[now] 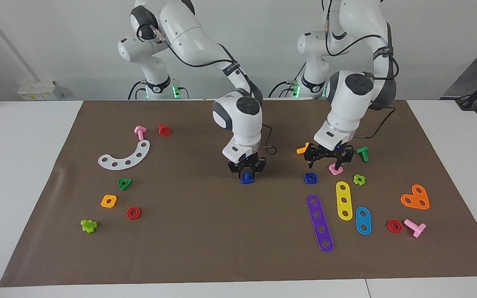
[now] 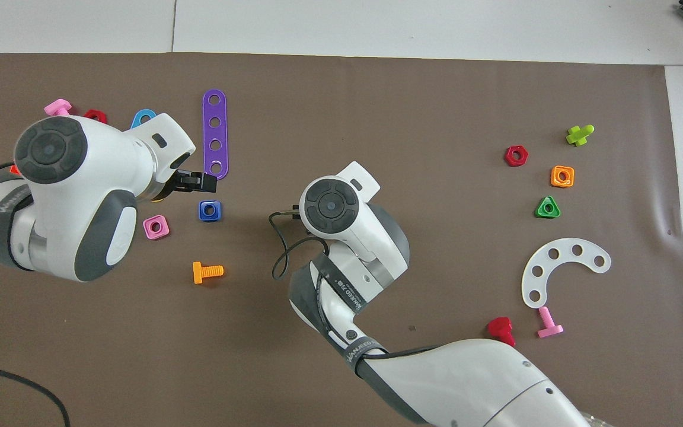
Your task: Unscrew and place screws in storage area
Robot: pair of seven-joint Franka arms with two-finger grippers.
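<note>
**Closing on the screw**

While your left gripper [image 1: 328, 159] hangs spread above the blue nut [image 1: 310, 178], your right gripper [image 1: 246, 173] is closing around the blue screw [image 1: 246, 179] beside that nut. Next, carry it to the white curved strip [image 1: 125, 157].
</note>
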